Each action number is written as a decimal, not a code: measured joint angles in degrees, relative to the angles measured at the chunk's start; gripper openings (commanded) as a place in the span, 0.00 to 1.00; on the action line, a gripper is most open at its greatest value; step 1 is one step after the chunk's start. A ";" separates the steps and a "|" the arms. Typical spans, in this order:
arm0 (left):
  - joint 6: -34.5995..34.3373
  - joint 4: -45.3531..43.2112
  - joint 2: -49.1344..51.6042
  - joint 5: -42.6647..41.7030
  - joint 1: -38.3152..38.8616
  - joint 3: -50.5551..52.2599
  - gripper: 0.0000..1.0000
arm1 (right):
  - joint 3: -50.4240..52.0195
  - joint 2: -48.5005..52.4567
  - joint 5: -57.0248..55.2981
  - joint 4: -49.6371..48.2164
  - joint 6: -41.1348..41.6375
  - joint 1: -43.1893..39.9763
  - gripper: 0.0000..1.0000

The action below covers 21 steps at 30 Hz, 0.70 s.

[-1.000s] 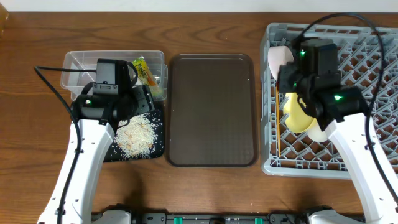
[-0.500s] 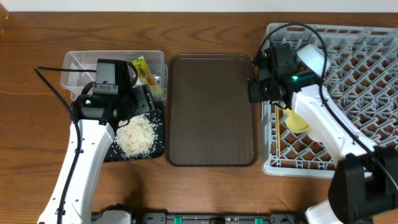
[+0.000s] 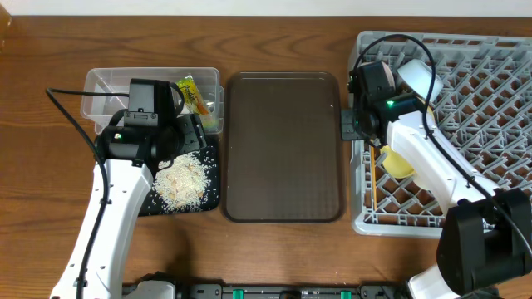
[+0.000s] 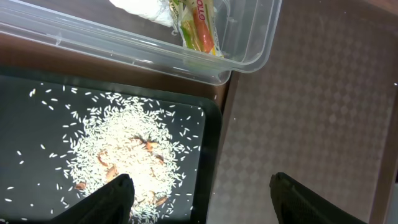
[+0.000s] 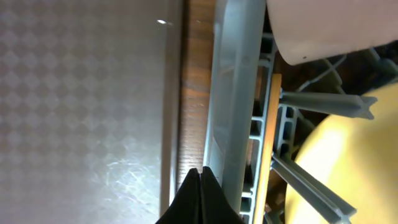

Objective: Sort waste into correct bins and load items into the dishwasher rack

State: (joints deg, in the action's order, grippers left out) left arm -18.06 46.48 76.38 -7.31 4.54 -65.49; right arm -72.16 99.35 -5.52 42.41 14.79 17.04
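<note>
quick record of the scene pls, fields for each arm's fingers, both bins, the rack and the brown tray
left fingers: open, holding nothing, over the black tray's right edge
right fingers: shut, holding nothing, at the rack's left rim
clear tub: wrapper and tissue inside
black tray: pile of rice scraps
rack: yellow plate and a chopstick inside, near the left side
brown tray: lies between the bins and the rack

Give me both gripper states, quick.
Left gripper: open, empty, above the black tray of rice.
Right gripper: shut, holding nothing, beside the rack edge.
</note>
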 measured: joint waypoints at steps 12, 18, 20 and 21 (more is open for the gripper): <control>0.00 0.13 0.00 0.00 0.00 0.00 0.73 | 0.00 0.00 -4.83 0.22 1.49 -0.83 0.01; 0.00 0.31 0.00 0.00 0.00 0.00 0.73 | 0.00 0.00 -5.70 0.26 1.57 -0.83 0.01; 0.00 0.37 0.00 0.00 0.00 0.00 0.73 | 0.00 0.00 -5.86 0.31 1.57 -0.83 0.01; 0.00 0.46 0.00 0.00 0.00 0.00 0.73 | 0.00 0.00 -5.90 0.35 1.57 -0.83 0.02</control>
State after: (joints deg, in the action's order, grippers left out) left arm -18.06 46.94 76.38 -7.31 4.54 -65.49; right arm -72.16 99.35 -11.42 42.76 16.36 16.21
